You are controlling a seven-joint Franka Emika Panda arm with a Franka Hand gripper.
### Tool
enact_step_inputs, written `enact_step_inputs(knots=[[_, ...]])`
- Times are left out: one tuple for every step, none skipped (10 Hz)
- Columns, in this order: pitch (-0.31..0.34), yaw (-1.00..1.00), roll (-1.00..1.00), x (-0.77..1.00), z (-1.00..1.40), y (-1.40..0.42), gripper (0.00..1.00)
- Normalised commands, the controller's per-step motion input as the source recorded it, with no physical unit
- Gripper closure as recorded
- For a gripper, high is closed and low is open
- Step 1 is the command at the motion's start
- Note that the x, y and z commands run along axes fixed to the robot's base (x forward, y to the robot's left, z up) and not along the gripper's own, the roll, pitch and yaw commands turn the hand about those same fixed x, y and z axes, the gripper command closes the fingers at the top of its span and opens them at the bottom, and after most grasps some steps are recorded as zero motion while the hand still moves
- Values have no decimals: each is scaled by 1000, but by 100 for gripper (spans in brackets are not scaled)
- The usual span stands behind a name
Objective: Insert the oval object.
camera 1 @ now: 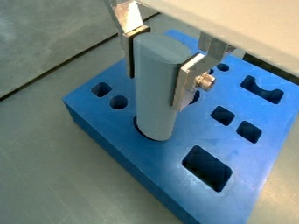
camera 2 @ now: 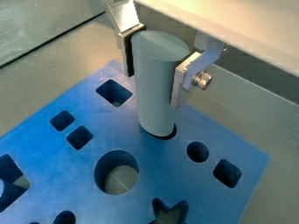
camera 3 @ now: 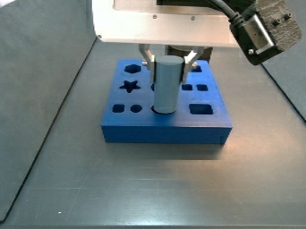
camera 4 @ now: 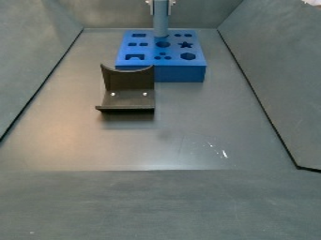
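The oval object [camera 1: 155, 109] is a smooth grey-blue peg standing upright with its lower end in a hole of the wide blue block [camera 1: 128, 149]. It also shows in a wrist view [camera 2: 155, 109] and in both side views [camera 3: 167, 89] [camera 4: 160, 19]. My gripper [camera 1: 158, 74] comes down from above and is shut on the peg's upper part, one silver finger plate on each side, as a wrist view [camera 2: 153, 77] and a side view [camera 3: 167, 59] also show. In a side view the gripper body is cut off by the frame edge.
The blue block [camera 3: 167, 134] has several other shaped holes, among them a star [camera 3: 129, 87] and a rectangle [camera 1: 208, 166]. The dark fixture [camera 4: 126, 90] stands on the grey floor in front of the block [camera 4: 175, 71]. Sloped grey walls surround the floor.
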Motion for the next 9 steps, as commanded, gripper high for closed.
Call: enact_step_inputs(knots=[[0, 0, 0, -349, -420, 0, 100], [6, -17, 0, -37, -394, 0, 100], [86, -57, 0, 117, -409, 31, 100], [21, -80, 0, 177, -597, 0, 100], [0, -89, -73, 151, -674, 0, 100], [-81, -69, -139, 11, -629, 0, 100], [-71, 0, -37, 26, -337, 0, 100], [-73, 0, -40, 0, -209, 49, 100], [-90, 0, 0, -29, -37, 0, 100]])
